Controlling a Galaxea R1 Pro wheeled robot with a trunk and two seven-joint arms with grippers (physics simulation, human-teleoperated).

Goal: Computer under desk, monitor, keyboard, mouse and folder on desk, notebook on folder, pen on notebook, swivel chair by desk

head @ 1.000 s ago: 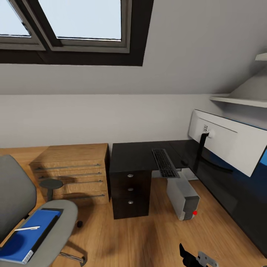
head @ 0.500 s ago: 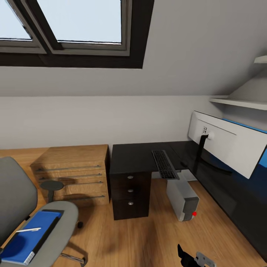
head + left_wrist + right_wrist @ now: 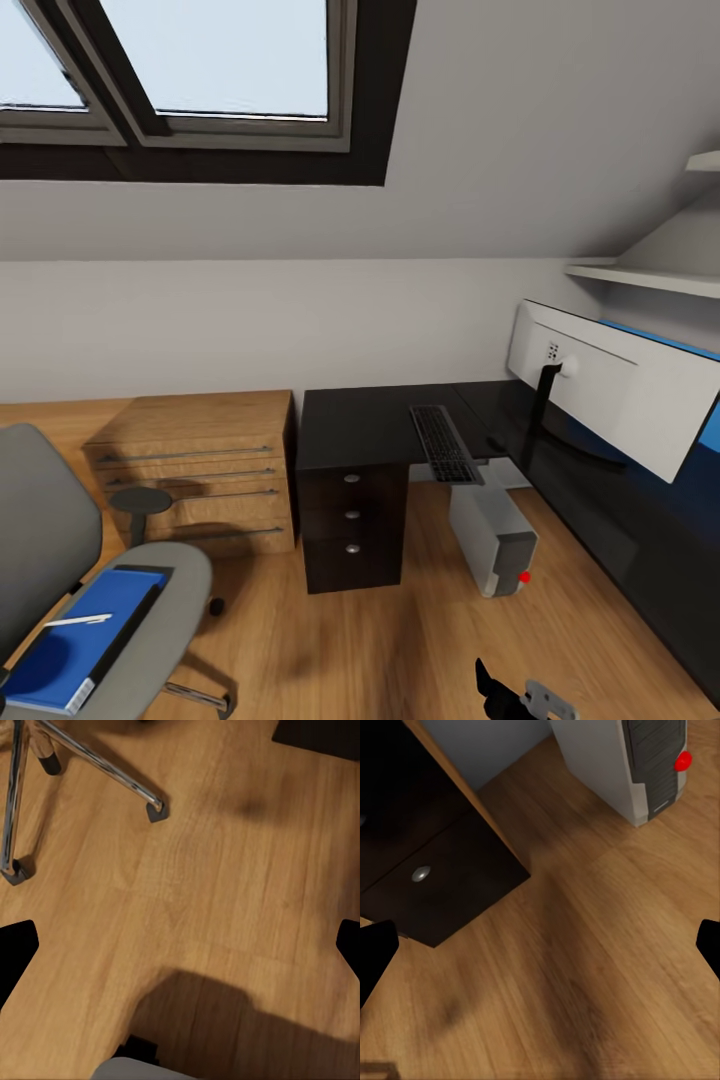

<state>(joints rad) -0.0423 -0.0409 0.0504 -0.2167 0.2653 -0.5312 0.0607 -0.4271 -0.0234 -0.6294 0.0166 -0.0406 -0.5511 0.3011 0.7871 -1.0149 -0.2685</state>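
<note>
1. The right gripper point(image 3: 540, 945) hangs open above the wood floor point(image 3: 585, 967); its two dark fingertips point(image 3: 375, 952) stand far apart and nothing is between them. In the head view this right gripper point(image 3: 520, 700) shows low, near the bottom edge.
2. The left gripper point(image 3: 180, 945) is open too, with the fingertips wide apart over bare floor and holding nothing.
3. Ahead of the right gripper stands the computer point(image 3: 492, 538), a light grey box with a red dot on its front. It is on the floor under the desk point(image 3: 370, 420), just beside the dark drawer unit point(image 3: 352, 520). From the right wrist the computer point(image 3: 649, 765) and the drawer unit point(image 3: 427, 877) are both near, a little apart from each other.
4. Further ahead, on the black desk top, lies the keyboard point(image 3: 442, 440). One end of it hangs over the front edge of the desk, above the computer.
5. Ahead and to the right of the right gripper, the monitor point(image 3: 610, 385) stands on the desk with its white back turned to the camera.
6. Near the left gripper is the chrome base of the swivel chair point(image 3: 82, 757), with castors on the floor. The swivel chair point(image 3: 90, 590) stands well apart from the desk, in front of a low oak chest point(image 3: 195, 465).
7. On the chair seat lies the blue folder point(image 3: 75, 640), and a white pen point(image 3: 75, 620) lies on top of it.
</note>
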